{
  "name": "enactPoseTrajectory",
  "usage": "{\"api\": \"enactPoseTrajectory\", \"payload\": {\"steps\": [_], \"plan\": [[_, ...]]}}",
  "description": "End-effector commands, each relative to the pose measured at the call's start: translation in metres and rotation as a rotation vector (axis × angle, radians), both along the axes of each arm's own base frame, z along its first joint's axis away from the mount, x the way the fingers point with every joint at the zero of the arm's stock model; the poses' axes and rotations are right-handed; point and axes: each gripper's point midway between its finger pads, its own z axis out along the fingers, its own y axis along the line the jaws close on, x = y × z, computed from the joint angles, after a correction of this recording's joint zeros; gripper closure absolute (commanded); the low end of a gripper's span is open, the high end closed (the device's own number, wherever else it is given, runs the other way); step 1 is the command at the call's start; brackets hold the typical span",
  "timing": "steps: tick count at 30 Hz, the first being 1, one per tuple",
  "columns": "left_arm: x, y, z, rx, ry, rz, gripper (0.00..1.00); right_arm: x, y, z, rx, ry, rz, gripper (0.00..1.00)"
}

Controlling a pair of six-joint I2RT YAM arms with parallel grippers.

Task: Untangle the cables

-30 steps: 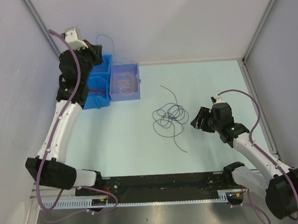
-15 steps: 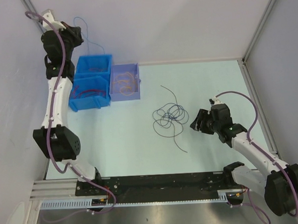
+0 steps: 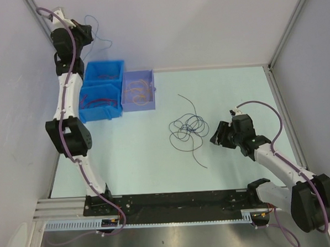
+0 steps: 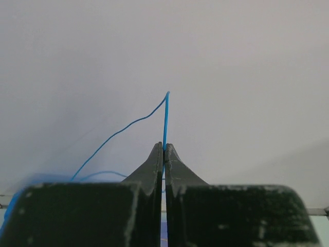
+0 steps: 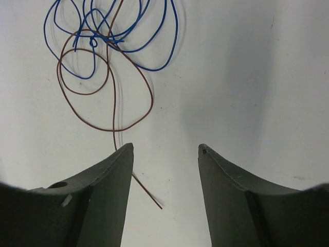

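A loose tangle of cables (image 3: 186,130) lies mid-table. In the right wrist view it shows as blue loops (image 5: 154,56) crossed by a brown cable (image 5: 139,87), whose free end runs under my left finger (image 5: 110,190). My right gripper (image 3: 216,136) (image 5: 165,149) stands open just right of the tangle, low over the table, with nothing between its fingers. High in the far left corner, my left gripper (image 3: 85,32) (image 4: 164,146) is shut on a thin blue cable (image 4: 165,118), which sticks up past the tips and trails down (image 3: 102,41) towards the bins.
Two blue bins (image 3: 101,114) stand at the back left, with red cables (image 3: 100,100) in the nearer one. Beside them, a lavender bin (image 3: 139,108) holds orange cables (image 3: 137,90). Grey walls close in the left, back and right sides.
My left arm has moved from over the bins into the far left corner, carrying the blue cable. My right gripper has edged slightly towards the tangle, its jaws a little narrower.
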Motion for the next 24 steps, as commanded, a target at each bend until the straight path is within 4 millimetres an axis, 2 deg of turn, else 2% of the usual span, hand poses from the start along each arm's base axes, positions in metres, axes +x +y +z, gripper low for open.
{"api": "enactPoseTrajectory", "payload": {"steps": [1,5,8,13,21,23,24], "plan": [[0.014,0.003,-0.020,0.026,-0.036,-0.033,1.00,0.006,0.004,-0.001,0.012,-0.020,0.015,0.43],[0.028,0.017,-0.077,0.017,0.058,-0.024,1.00,0.006,0.001,-0.003,0.005,-0.013,0.009,0.43],[0.034,0.022,-0.101,0.007,0.089,-0.021,1.00,0.006,0.002,-0.004,0.005,-0.009,0.012,0.43],[0.036,0.031,-0.112,-0.002,0.106,-0.009,1.00,0.008,0.000,-0.005,0.006,-0.008,0.005,0.43],[0.034,0.034,-0.110,-0.008,0.103,0.004,0.98,0.009,0.002,-0.006,0.010,-0.007,0.007,0.44],[0.034,0.031,-0.113,-0.019,0.121,-0.015,0.79,0.008,0.002,-0.006,0.010,-0.004,0.008,0.44],[0.034,0.031,-0.115,-0.021,0.135,-0.020,0.58,0.008,0.001,-0.007,0.010,-0.002,0.007,0.44]]}}
